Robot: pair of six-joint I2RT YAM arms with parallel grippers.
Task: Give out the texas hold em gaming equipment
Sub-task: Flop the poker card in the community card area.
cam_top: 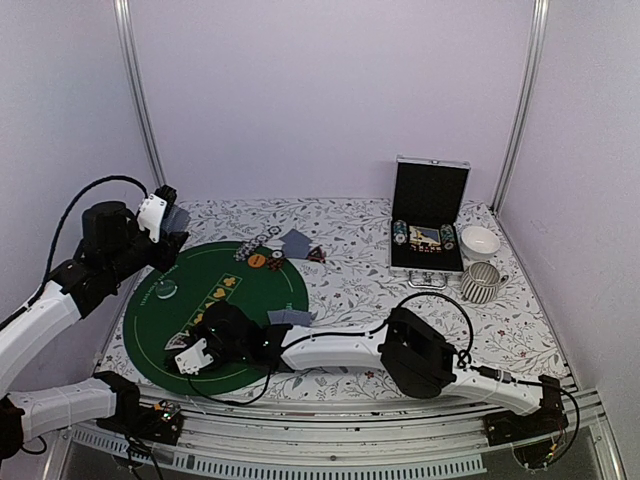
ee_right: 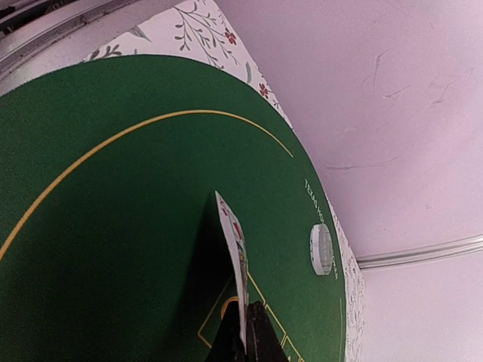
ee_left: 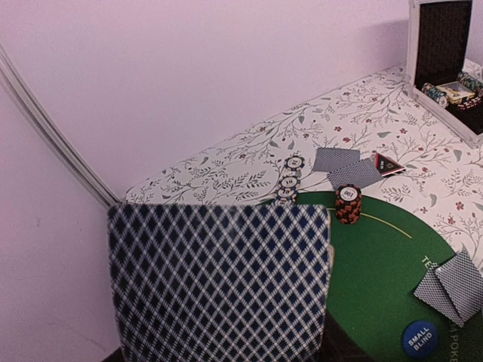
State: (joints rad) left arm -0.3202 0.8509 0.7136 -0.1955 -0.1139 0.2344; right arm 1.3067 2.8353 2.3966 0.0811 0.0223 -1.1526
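My left gripper (cam_top: 168,222) is raised over the table's far left and is shut on a stack of grey-blue-backed playing cards (ee_left: 219,283). Their backs fill the left wrist view and hide the fingers. My right gripper (ee_right: 245,335) is low over the near-left of the green mat (cam_top: 250,300), shut on a single playing card (ee_right: 235,245) held on edge. On the mat's far edge are a row of striped chips (ee_left: 289,183), a red-and-black chip stack (ee_left: 348,204), two face-down cards (ee_left: 343,167) and the triangular marker (ee_left: 389,164). A blue disc (ee_left: 419,338) and another card pair (ee_left: 453,286) lie on the mat.
A white disc (ee_right: 321,249) lies at the mat's left edge. The open silver-and-black case (cam_top: 430,215) stands at the back right, with a white bowl (cam_top: 480,242) and a ribbed cup (cam_top: 482,282) beside it. The right arm stretches across the table's near edge.
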